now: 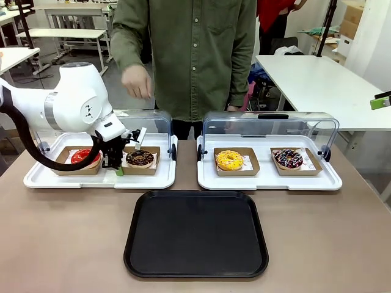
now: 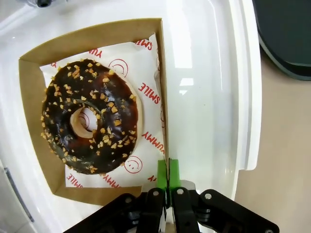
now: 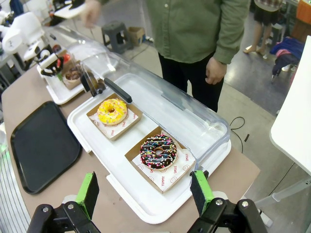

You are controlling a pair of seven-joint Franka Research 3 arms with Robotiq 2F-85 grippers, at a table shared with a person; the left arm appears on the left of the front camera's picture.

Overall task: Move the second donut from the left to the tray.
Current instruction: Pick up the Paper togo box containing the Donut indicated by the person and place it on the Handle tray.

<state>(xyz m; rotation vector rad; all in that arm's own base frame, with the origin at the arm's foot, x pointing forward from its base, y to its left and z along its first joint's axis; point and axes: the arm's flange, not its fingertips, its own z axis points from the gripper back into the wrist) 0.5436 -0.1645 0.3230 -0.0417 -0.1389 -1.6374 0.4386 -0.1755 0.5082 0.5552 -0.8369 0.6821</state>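
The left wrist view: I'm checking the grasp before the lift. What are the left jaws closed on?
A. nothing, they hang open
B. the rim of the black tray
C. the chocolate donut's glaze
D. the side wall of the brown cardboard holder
D: the left gripper has its green pads pinched on the edge of the cardboard holder, beside the chocolate donut.

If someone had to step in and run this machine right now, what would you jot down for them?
Left gripper: shut on the edge of the cardboard holder of the chocolate donut, which sits in the left white display tray, lid up.
Right gripper: open, empty, hovering off to the right of the right display tray.
Person's hand hangs behind the left display tray, away from the donuts.
Black tray: on the table in front of the display trays, nothing on it.
Done: holder gripped.
Left: lift the holder out, carry it to the black tray, set it down, let go.
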